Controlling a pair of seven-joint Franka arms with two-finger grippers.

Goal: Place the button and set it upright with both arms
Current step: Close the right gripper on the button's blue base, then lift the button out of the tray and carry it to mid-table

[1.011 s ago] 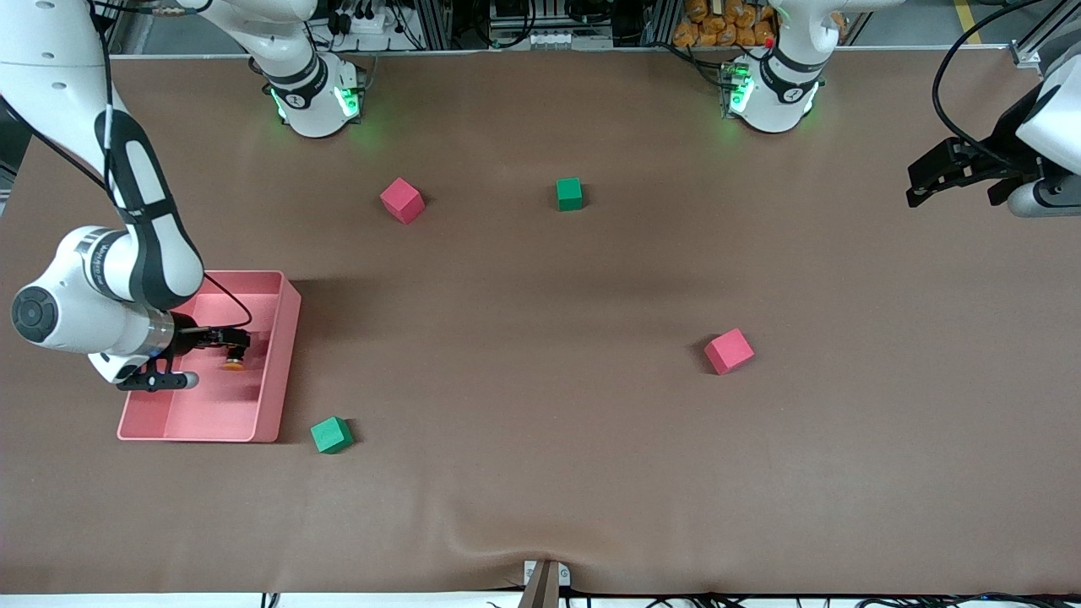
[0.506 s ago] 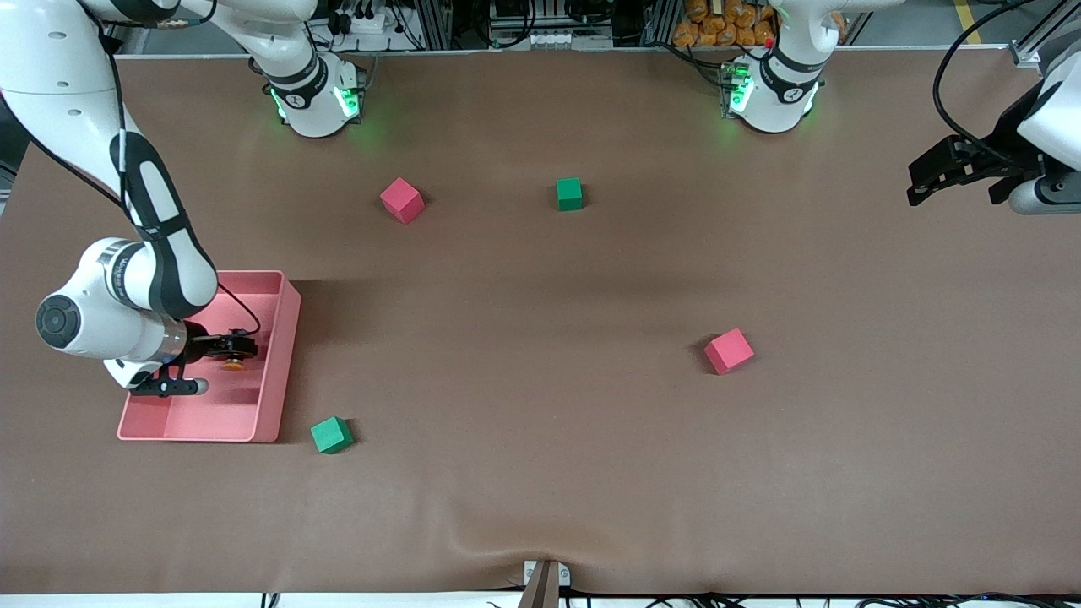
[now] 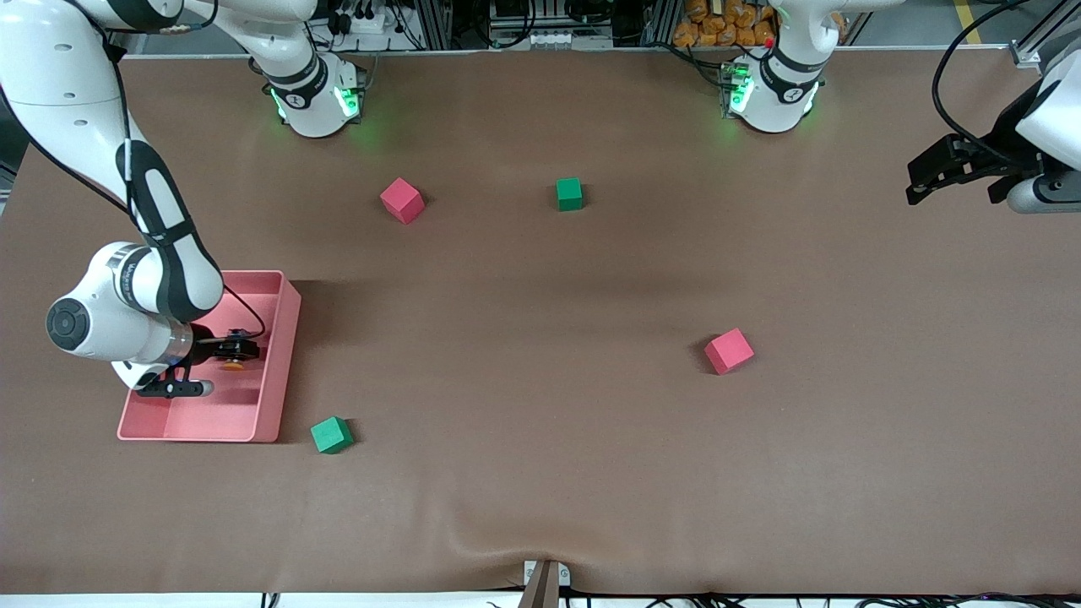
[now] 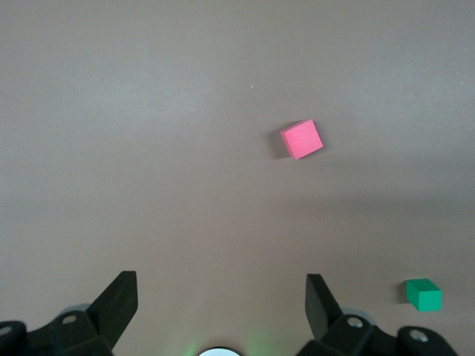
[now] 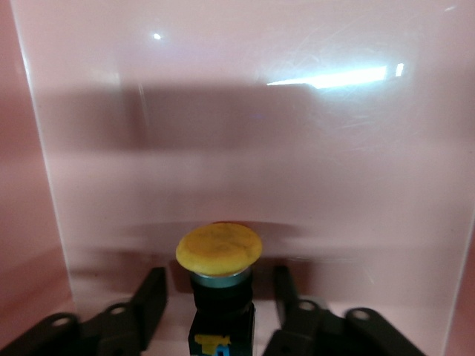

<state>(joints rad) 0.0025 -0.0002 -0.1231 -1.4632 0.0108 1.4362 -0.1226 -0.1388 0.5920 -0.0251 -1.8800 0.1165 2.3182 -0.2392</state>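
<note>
Pointing its orange cap away from the right wrist camera, the button (image 5: pixel 219 274) lies with its long axis along the right end effector (image 3: pixel 235 353), between its closing fingers in the pink tray (image 3: pixel 284 355); its lower body is cut off. Since a second ago that arm has shifted slightly. The left end effector (image 3: pixel 929 179) waits, fingers apart, over the bench (image 3: pixel 540 473).

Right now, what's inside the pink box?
Inside the pink tray sits the button, orange cap showing, between the right pincer's fingers. The arm covers part of the tray floor, so anything there stays unseen.
</note>
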